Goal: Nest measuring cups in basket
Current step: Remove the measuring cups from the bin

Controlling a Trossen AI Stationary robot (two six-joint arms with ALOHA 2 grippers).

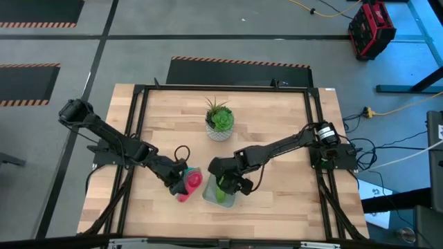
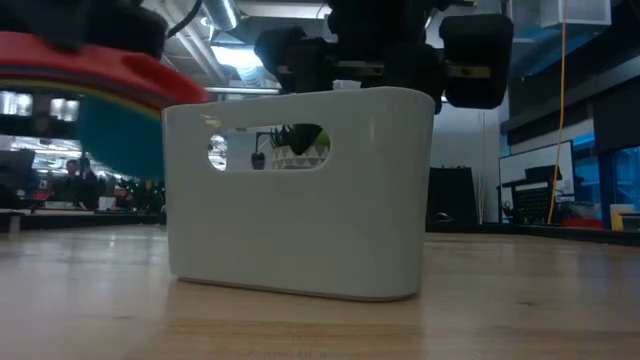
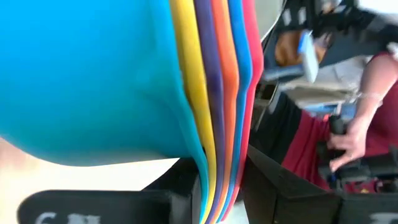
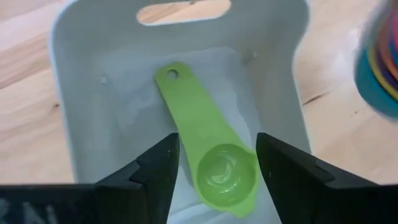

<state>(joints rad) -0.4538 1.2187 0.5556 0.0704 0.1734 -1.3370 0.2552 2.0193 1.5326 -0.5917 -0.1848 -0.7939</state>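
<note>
Near the table's front edge, the basket (image 4: 81, 81) held only the green cup (image 4: 225, 175), the right gripper (image 4: 214, 165) poised above with fingers released. Just beside it, the left gripper (image 1: 174, 178) clenched the nested cup stack (image 3: 155, 81). Next probably: lowering that stack in, though the right arm crowded the opening. The potted plant (image 1: 219, 119) stood farther back.

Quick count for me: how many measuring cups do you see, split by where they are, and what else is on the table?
Cups nested in the stack held by the left gripper: 6 (teal, yellow, purple, orange, blue, pink)
Green cup lying in the basket, under the open right gripper: 1
Baskets: 1
Potted plant: 1
Total: 9
</note>
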